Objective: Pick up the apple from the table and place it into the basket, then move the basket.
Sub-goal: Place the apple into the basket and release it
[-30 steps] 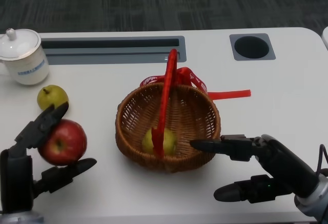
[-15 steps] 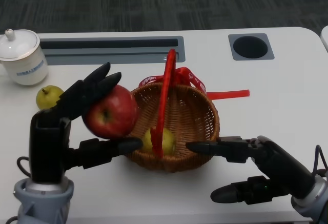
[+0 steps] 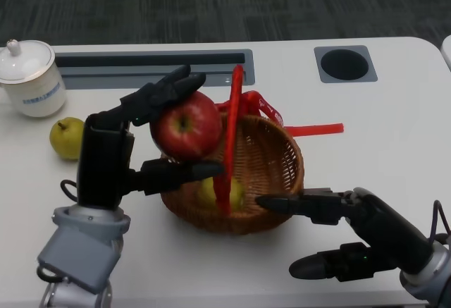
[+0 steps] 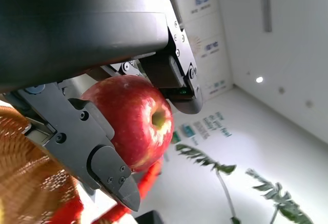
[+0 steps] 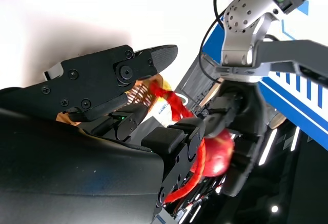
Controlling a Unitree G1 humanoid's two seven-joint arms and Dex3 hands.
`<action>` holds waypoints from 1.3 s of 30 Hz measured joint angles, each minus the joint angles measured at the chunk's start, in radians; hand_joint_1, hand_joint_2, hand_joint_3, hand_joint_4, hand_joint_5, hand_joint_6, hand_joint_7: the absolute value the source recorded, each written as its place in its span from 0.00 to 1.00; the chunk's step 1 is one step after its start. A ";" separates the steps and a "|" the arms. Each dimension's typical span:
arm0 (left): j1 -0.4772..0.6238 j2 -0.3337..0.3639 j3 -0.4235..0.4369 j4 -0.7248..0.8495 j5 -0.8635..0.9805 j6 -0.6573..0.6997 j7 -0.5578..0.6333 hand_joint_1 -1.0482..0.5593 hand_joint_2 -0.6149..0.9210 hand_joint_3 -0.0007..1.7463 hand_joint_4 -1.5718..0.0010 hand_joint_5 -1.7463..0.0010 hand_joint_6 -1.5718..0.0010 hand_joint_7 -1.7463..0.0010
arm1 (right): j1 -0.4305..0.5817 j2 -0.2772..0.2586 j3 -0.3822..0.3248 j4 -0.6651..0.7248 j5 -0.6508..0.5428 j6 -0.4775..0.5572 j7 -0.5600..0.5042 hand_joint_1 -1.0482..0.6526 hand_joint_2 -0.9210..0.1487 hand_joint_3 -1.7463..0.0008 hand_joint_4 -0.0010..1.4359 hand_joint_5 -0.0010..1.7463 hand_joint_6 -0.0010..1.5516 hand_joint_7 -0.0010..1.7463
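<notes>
My left hand (image 3: 144, 139) grips the red apple (image 3: 187, 125) and holds it in the air over the left rim of the wicker basket (image 3: 271, 181). The left wrist view shows the apple (image 4: 134, 120) clamped between black fingers (image 4: 87, 142). The basket has an upright red handle (image 3: 231, 135) and a yellow-green fruit (image 3: 206, 193) lying inside. My right hand (image 3: 352, 234) hovers over the table at the basket's right side, fingers spread, one fingertip close to the rim, holding nothing. The apple (image 5: 218, 158) also shows in the right wrist view.
A yellow-green pear (image 3: 68, 137) lies on the table left of my left arm. A white lidded cup (image 3: 29, 77) stands at the far left. A red ribbon (image 3: 313, 130) trails right from the basket. A grey slot (image 3: 151, 68) and a round port (image 3: 345, 63) lie at the back.
My left hand lifted the apple off the table and carried it up and right, from beside the pear to above the basket's left rim. The right hand has barely moved.
</notes>
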 measured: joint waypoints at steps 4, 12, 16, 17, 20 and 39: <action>-0.025 -0.001 0.011 0.092 -0.012 0.026 -0.044 0.53 0.95 0.00 0.21 1.00 0.32 1.00 | 0.007 0.000 -0.002 -0.004 -0.001 0.000 -0.001 0.38 0.01 1.00 0.46 0.00 0.36 0.00; -0.104 0.044 0.023 0.279 0.019 0.026 -0.111 0.39 0.95 0.00 0.55 1.00 0.54 1.00 | 0.022 -0.002 -0.007 -0.016 -0.002 0.000 -0.001 0.38 0.01 1.00 0.46 0.00 0.36 0.00; -0.132 0.068 0.025 0.331 0.006 0.037 -0.185 0.27 0.94 0.00 0.71 1.00 0.65 1.00 | 0.026 -0.002 -0.007 -0.017 -0.002 0.000 -0.001 0.39 0.01 1.00 0.46 0.00 0.36 0.00; -0.137 0.076 0.025 0.335 0.005 0.042 -0.197 0.24 0.94 0.00 0.74 1.00 0.68 1.00 | 0.027 -0.002 -0.007 -0.017 -0.002 0.000 -0.001 0.39 0.01 1.00 0.46 0.00 0.36 0.00; -0.146 0.098 0.026 0.338 0.003 0.058 -0.239 0.14 0.94 0.00 0.85 1.00 0.78 1.00 | 0.027 -0.002 -0.007 -0.017 -0.001 0.000 -0.001 0.39 0.00 1.00 0.46 0.00 0.36 0.00; -0.100 0.079 0.097 0.213 -0.211 0.078 -0.500 0.24 0.92 0.01 0.77 0.98 0.72 0.98 | -0.069 -0.060 -0.010 -0.032 0.058 -0.056 0.038 0.38 0.01 1.00 0.45 0.00 0.35 0.00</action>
